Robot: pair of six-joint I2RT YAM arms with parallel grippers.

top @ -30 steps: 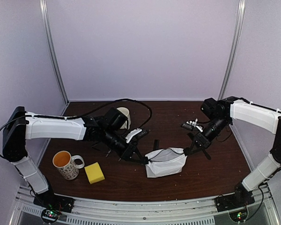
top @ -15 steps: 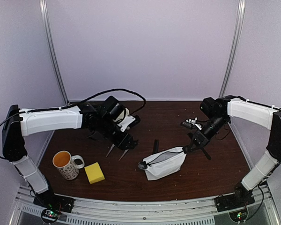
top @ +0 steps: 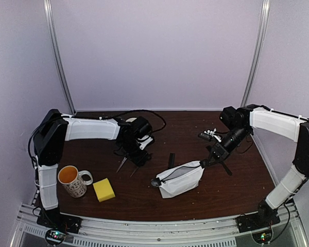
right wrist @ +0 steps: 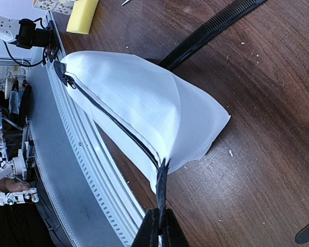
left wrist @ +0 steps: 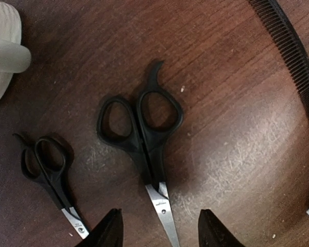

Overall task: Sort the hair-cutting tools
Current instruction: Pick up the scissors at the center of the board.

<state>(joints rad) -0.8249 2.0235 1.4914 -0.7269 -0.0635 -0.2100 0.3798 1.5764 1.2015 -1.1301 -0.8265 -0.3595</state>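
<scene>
Two black-handled scissors lie side by side on the brown table, the larger point(left wrist: 144, 131) to the right of the smaller point(left wrist: 49, 170); from above their blades point(top: 122, 164) show by the left arm. My left gripper point(left wrist: 159, 231) point(top: 138, 156) hovers open over them, the larger pair's blade between its fingertips point(left wrist: 110, 230). A black comb point(left wrist: 291, 43) point(top: 171, 159) point(right wrist: 216, 28) lies between the scissors and the white zip pouch point(top: 180, 179) point(right wrist: 139, 103). My right gripper point(right wrist: 159, 221) point(top: 206, 162) is shut on the pouch's black zipper tab, holding that end up. No clipper is made out.
An orange-filled mug point(top: 72, 180) and a yellow sponge block point(top: 104, 189) point(right wrist: 82, 15) sit at front left. A white cup point(left wrist: 0, 51) stands behind the left gripper. A dark flat item point(top: 225, 169) lies beside the right gripper. The table's metal front rail point(right wrist: 87, 170) runs close to the pouch.
My left gripper let go of the pouch's left end, opened, and pulled back left over the scissors. The pouch stays hanging from the right gripper, which barely moved.
</scene>
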